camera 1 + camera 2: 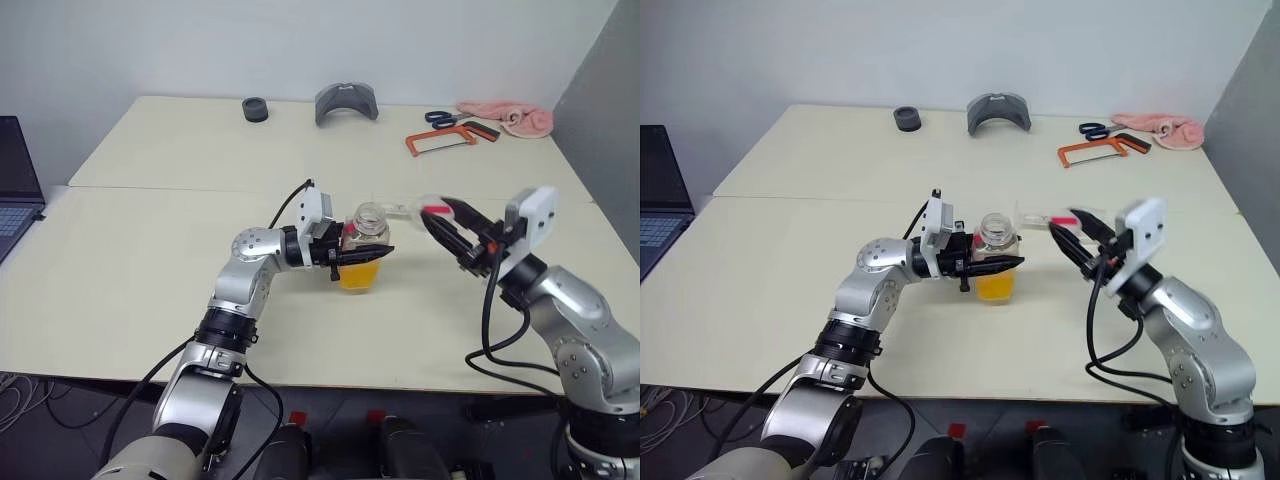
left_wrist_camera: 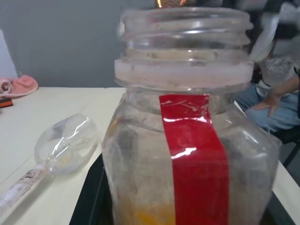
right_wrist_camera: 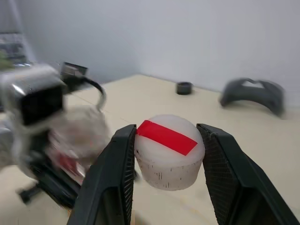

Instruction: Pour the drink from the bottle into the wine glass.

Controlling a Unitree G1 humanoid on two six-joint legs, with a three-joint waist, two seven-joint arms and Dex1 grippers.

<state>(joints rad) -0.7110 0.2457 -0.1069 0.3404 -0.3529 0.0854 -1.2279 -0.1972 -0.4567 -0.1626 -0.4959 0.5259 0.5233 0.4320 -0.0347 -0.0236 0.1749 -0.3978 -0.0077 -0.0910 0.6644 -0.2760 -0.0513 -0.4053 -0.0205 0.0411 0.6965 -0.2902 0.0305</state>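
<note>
Right gripper [image 3: 166, 154] with cap [image 3: 168, 151], seemingly clear of bottle [image 1: 365, 250] rim.

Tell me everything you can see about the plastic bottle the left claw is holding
The small clear plastic bottle is held upright in the air above the middle of the cream table, clamped between the black fingers of the left claw. Its wide threaded neck is open, with no cap on. A red vertical strip runs down one squarish side. Translucent orange drink fills only its lower part. A clear wine glass lies on its side just behind it.
</note>
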